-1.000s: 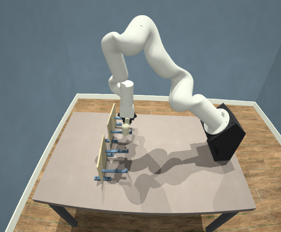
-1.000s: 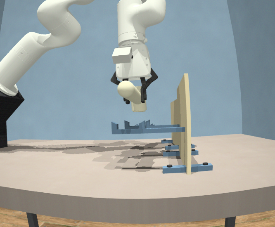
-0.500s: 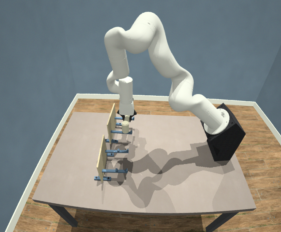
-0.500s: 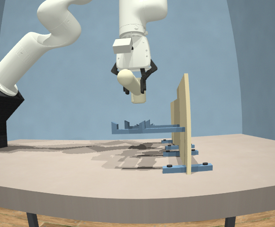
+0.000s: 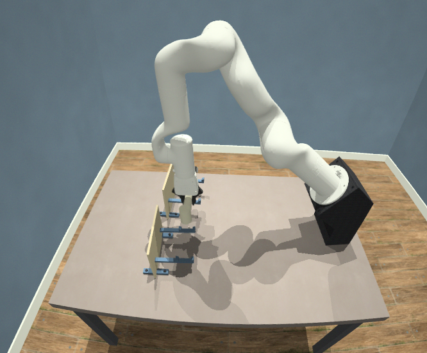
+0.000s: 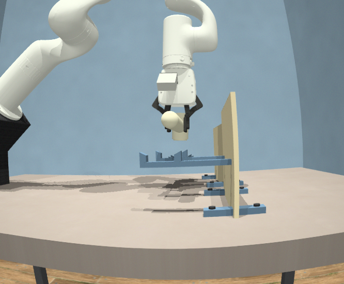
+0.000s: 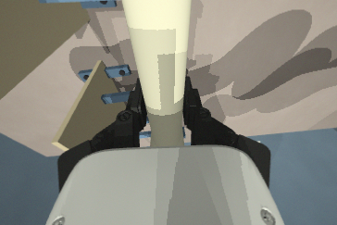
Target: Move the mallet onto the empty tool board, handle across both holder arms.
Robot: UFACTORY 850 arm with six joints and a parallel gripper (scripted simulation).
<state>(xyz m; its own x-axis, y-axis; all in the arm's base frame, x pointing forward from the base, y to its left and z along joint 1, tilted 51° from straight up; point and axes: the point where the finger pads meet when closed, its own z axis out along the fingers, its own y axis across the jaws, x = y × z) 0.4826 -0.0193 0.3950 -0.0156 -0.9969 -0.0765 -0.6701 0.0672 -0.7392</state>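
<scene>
The gripper point(image 6: 177, 126) was seen closed on the cream mallet point(image 6: 171, 121), its black fingers pressed against either side of the handle point(image 7: 159, 55), as the wrist view showed. The mallet was held in the air, well above the blue holder arms point(image 6: 178, 162), with nothing touching it but the gripper. In the exterior view the rounded end of the handle was turned toward the camera, and the head point(image 6: 180, 134) was seen behind the fingers, hanging lower than the handle. From the top view the mallet point(image 5: 185, 213) was found beside the farther tool board point(image 5: 167, 186), its near end reaching toward the nearer tool board point(image 5: 154, 237). Both boards stood upright on blue feet point(image 6: 218, 211) bolted to the counter point(image 5: 282, 296), and their holder arms pointed toward the arm's side. The white arm point(image 5: 191, 56) was arched over the counter from a black pedestal point(image 5: 358, 212) at the counter's edge, and its shadows were cast across the surface.
</scene>
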